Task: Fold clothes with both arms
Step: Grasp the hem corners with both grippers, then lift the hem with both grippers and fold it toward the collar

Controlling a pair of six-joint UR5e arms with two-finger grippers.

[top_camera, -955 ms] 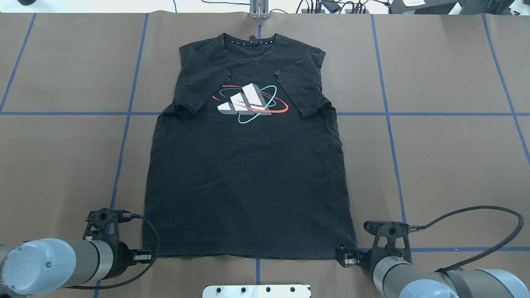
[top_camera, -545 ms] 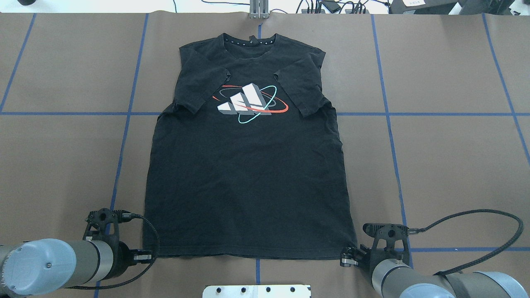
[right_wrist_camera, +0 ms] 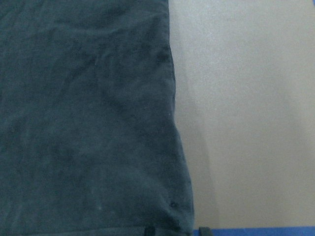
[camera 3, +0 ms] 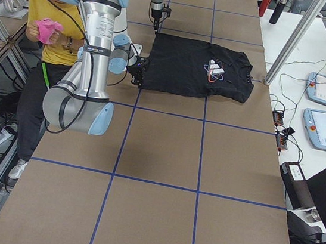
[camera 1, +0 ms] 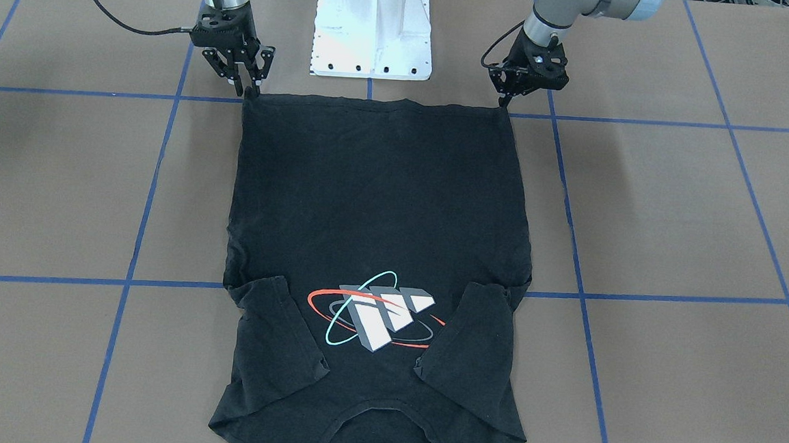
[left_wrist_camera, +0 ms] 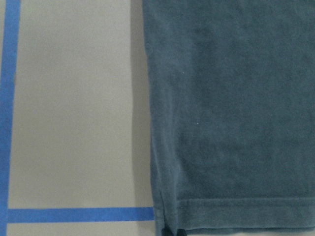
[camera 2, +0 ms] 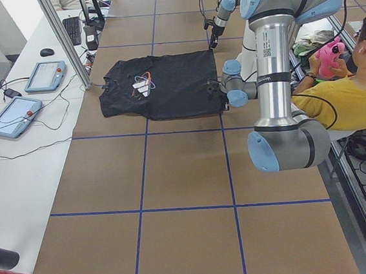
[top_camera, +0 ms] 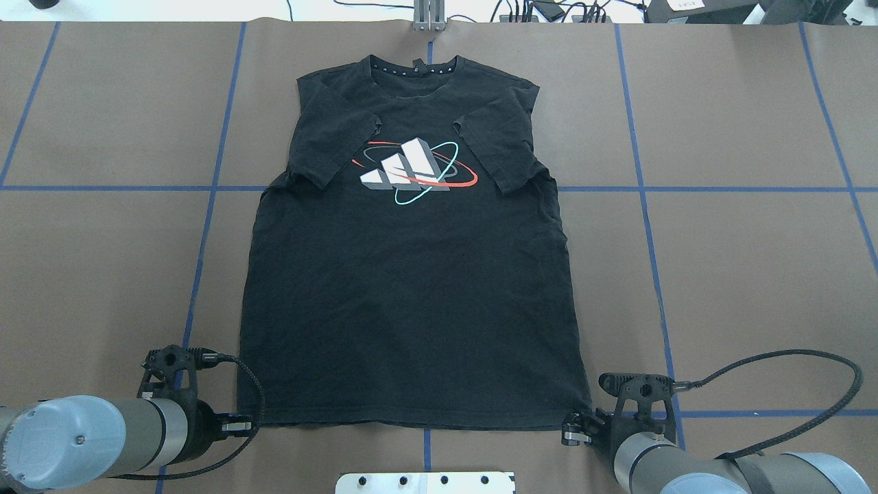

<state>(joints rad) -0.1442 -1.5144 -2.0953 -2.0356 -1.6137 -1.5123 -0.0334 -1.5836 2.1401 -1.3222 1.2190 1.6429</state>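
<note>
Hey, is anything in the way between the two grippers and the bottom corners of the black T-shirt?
Nothing visible stands in the way. The left gripper and the right gripper each sit right at a hem corner of the T-shirt, with only bare table beside them.

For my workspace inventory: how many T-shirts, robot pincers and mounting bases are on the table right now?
T-shirt: 1
Pincers: 2 (left pincer, right pincer)
White mounting base: 1
Total: 4
</note>
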